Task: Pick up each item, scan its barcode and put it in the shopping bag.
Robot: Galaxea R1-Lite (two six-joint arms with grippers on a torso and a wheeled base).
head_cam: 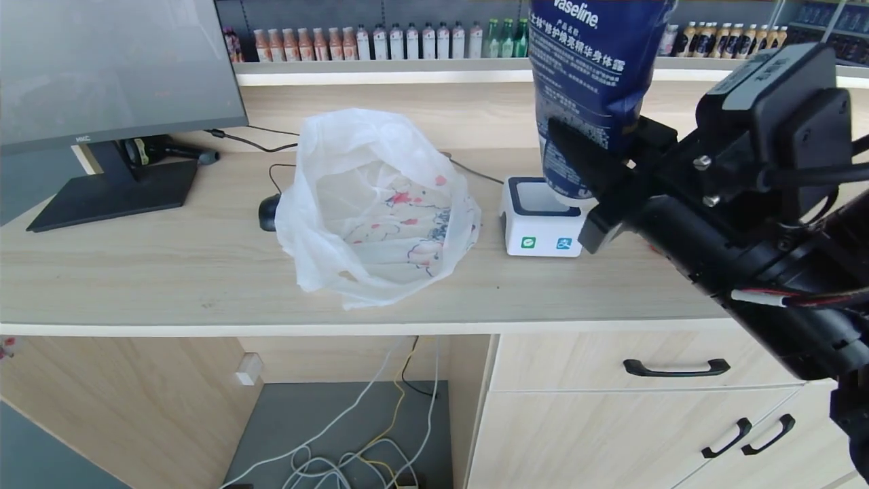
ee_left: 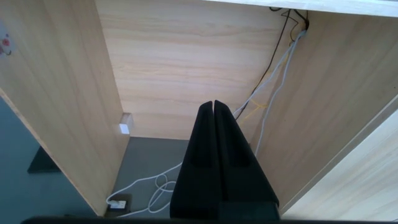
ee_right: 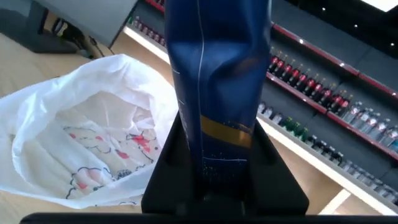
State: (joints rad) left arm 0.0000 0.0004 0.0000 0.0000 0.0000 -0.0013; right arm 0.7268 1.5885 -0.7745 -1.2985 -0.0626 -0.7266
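My right claw (head_cam: 611, 153) is clamped on the blue tube (head_cam: 589, 75), holding it upright just above the scanner (head_cam: 540, 231). The bag (head_cam: 305, 204) stands open on the counter (head_cam: 136, 265), left of the scanner. My left claw (ee_left: 214, 124) hangs below the counter, fingers pressed together, empty.

The wooden counter (head_cam: 170, 272) bears monitor (head_cam: 115, 68), mouse (head_cam: 269, 212), shopping bag (head_cam: 377, 204) and scanner (head_cam: 540, 227).

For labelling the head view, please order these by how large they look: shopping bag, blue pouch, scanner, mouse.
1. shopping bag
2. blue pouch, though it is held nearer the camera and cut off at the top
3. scanner
4. mouse
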